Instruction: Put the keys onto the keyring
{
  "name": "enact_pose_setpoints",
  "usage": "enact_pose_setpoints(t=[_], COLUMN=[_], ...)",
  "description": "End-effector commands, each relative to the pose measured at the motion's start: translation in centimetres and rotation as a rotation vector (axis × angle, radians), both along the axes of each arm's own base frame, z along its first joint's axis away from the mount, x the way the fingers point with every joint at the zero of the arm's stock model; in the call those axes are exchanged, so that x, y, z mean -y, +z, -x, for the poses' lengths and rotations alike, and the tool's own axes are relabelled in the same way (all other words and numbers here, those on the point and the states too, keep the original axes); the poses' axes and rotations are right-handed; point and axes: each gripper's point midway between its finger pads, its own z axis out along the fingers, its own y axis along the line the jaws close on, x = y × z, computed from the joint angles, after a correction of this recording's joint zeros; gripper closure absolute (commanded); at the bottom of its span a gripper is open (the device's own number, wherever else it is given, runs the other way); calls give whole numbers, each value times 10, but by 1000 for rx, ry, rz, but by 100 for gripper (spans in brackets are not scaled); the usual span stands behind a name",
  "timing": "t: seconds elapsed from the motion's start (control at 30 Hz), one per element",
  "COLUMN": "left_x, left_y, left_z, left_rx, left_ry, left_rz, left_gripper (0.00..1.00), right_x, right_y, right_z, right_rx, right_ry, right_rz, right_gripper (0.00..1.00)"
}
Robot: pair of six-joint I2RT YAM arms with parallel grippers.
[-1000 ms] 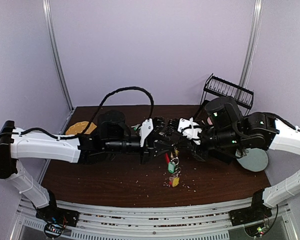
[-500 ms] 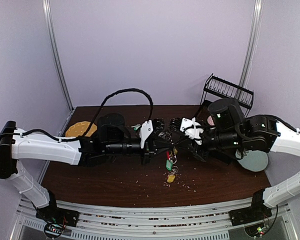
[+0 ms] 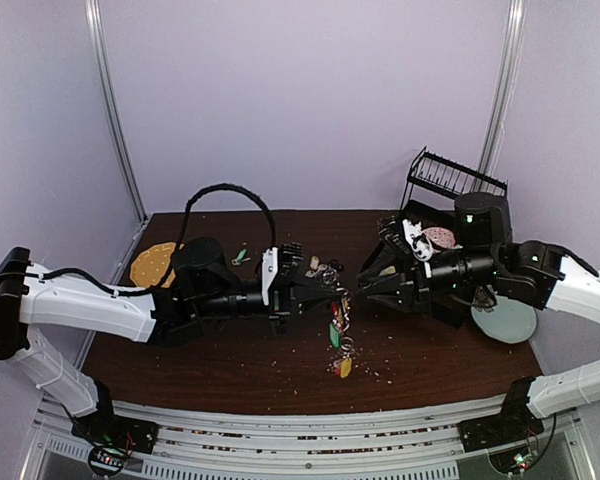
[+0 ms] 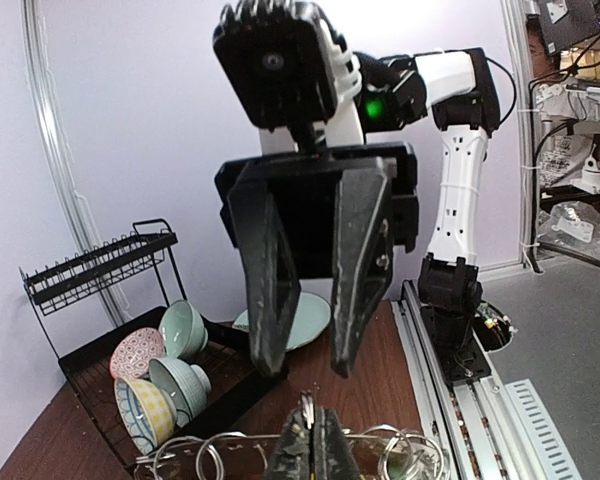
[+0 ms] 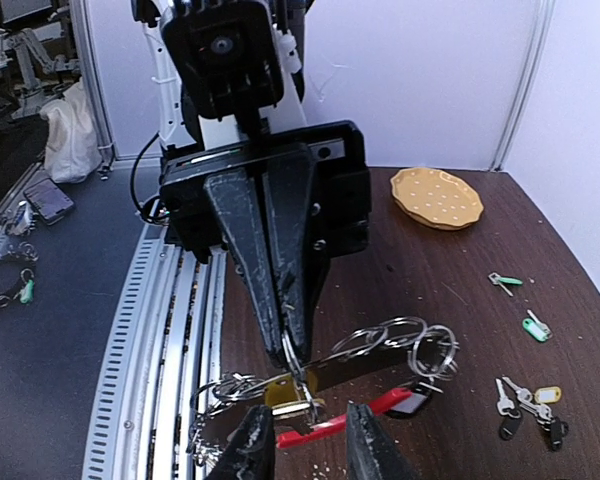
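Observation:
My left gripper [image 3: 332,290] is shut on a thin silver ring [image 4: 308,408] of the keyring [image 3: 338,325]. The keyring hangs below the gripper as linked silver rings [image 5: 390,340] with a red strip [image 5: 352,422], a green tag [image 3: 336,335] and a yellow tag [image 3: 345,366]. My right gripper [image 3: 368,284] stands open just right of the rings, its fingers apart from them; in the right wrist view its fingertips [image 5: 252,445] sit either side of the yellow tag [image 5: 295,392]. Loose keys [image 5: 530,400] lie on the table, two with green tags [image 5: 536,328].
A black dish rack [image 3: 455,180] holding bowls [image 4: 145,385] stands at the back right, with a teal plate [image 3: 507,320] in front of it. A yellow dish [image 3: 155,262] lies at the back left. Crumbs are scattered on the brown table [image 3: 230,365].
The right gripper has opened, let go of the rings and drawn back to the right. The left gripper has shut on a ring and shifted slightly left, with the keyring hanging from it.

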Motion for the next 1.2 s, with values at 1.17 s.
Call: enact_pose_setpoints(t=[1.17], left_x=[-11], left_y=[70], left_z=[30], left_rx=[86], left_ry=[-169], left_rz=[383], left_gripper=[100], right_x=[-28], right_y=[13], right_z=[18], right_rx=[-48], right_ry=[156], right_rz=[-101], right_gripper=[100])
